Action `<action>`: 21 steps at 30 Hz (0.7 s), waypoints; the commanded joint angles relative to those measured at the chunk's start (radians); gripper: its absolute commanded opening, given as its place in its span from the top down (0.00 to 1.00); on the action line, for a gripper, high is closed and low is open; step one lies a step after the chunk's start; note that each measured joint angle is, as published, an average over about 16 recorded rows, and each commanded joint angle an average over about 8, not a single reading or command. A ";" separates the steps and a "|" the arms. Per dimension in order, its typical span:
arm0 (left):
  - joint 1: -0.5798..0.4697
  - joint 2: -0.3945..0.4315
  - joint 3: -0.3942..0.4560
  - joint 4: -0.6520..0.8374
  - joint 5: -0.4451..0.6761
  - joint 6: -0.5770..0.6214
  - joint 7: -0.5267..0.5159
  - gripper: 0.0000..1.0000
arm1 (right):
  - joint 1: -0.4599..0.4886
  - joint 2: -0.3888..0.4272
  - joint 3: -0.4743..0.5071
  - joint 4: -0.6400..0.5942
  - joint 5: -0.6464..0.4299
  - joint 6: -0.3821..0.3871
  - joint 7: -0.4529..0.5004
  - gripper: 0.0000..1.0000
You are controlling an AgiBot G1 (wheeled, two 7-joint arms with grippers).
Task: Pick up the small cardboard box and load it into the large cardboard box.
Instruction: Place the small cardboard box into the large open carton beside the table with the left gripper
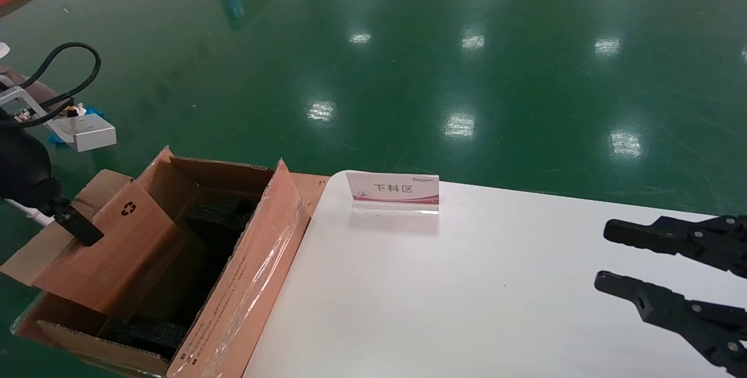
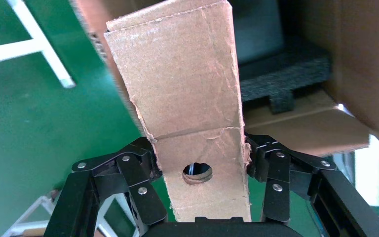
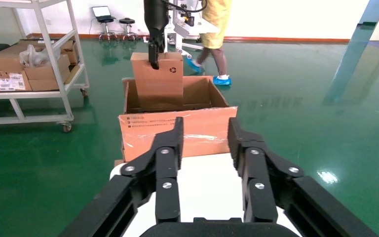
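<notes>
Our left gripper [image 2: 200, 170] clamps the small cardboard box [image 1: 117, 244] at its edges, low at the head view's left, holding it tilted partly inside the large cardboard box [image 1: 245, 284]. At lower right our right gripper [image 1: 604, 258] hangs spread apart above the white table [image 1: 467, 296].

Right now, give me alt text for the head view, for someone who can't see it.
The left gripper holds the small cardboard box tilted, partly inside the large cardboard box beside a white table. The right gripper hovers open over the table, near a small sign.
</notes>
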 commanded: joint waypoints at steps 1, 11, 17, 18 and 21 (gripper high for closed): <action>0.020 0.005 0.001 0.026 -0.002 -0.008 0.008 1.00 | 0.000 0.000 0.000 0.000 0.000 0.000 0.000 0.00; 0.109 0.033 -0.006 0.136 -0.013 -0.039 0.042 1.00 | 0.000 0.000 -0.001 0.000 0.000 0.000 0.000 0.00; 0.157 0.054 -0.007 0.190 -0.015 -0.048 0.047 1.00 | 0.000 0.000 -0.001 0.000 0.001 0.000 -0.001 0.00; 0.164 0.057 -0.007 0.197 -0.015 -0.048 0.047 1.00 | 0.000 0.000 -0.001 0.000 0.001 0.000 -0.001 0.00; 0.184 0.065 -0.008 0.218 -0.017 -0.048 0.047 1.00 | 0.000 0.001 -0.001 0.000 0.001 0.001 -0.001 0.00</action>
